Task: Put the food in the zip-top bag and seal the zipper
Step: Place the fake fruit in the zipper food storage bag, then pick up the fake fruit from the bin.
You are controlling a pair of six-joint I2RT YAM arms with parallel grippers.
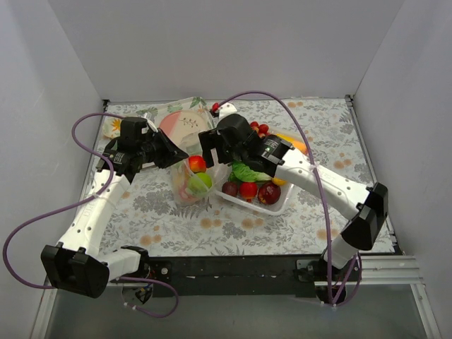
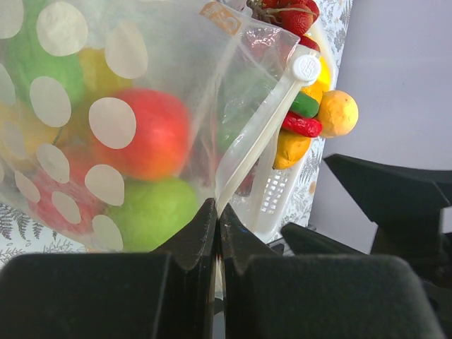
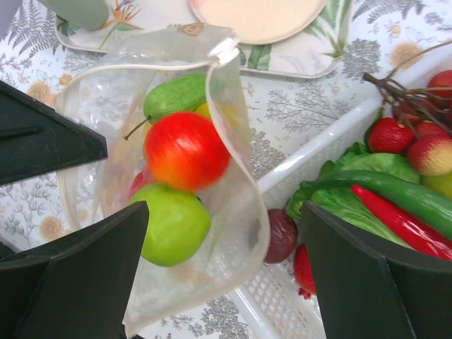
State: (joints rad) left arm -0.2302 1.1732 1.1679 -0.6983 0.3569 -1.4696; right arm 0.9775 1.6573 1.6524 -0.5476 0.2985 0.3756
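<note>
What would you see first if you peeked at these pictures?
The dotted zip-top bag in the middle, stuffed with a shiny red apple and green apple. The left claw pinches its edge, and a white tray of more toy food sits just right of it.

I see a soft clear plastic bag with white polka dots (image 3: 236,212) — thin, filmy, shiny at its creases. The red-and-yellow toy apple (image 3: 185,150) and green toy apple (image 3: 173,226) look glossy and smooth; the white slotted plastic tray (image 3: 272,293) looks matt.
</note>
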